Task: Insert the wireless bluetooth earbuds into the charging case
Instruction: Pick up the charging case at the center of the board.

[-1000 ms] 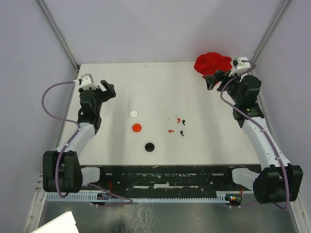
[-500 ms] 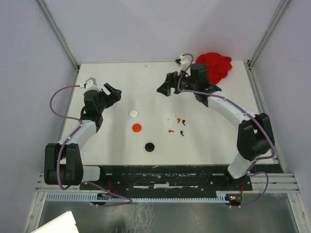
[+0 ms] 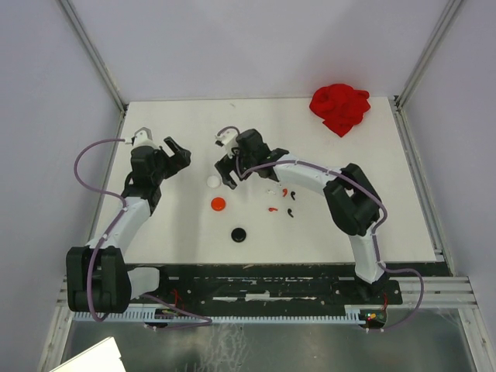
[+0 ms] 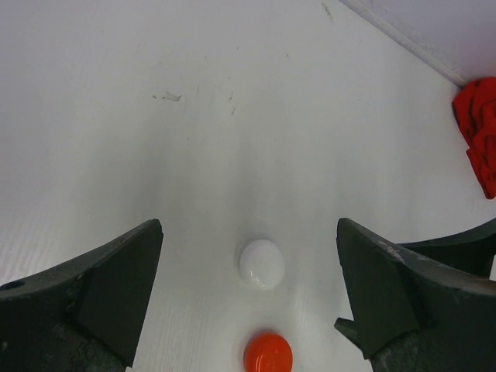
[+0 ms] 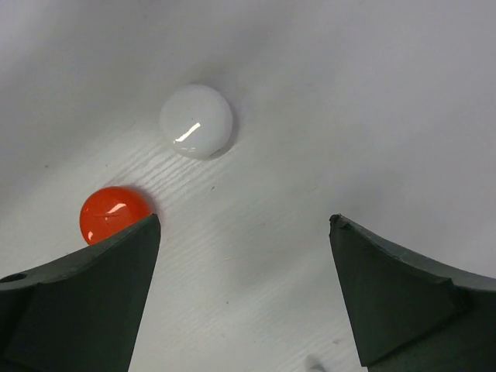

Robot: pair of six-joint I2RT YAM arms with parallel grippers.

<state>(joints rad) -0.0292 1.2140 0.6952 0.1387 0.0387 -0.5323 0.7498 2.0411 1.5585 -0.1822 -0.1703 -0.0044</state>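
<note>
The table is plain white. On it lie a glossy white disc, an orange-red disc and a black disc. The tiny earbuds are white, red and black. The cloth is bright red.

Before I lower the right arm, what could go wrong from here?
Both arms' open jaws point at the small round white disc, close together, so they might collide if both go for it. The right arm stretches past the tiny white, red and black comma-shaped earbuds; lowering it could scatter them. The glossy disc may also skid toward the round red disc.
</note>
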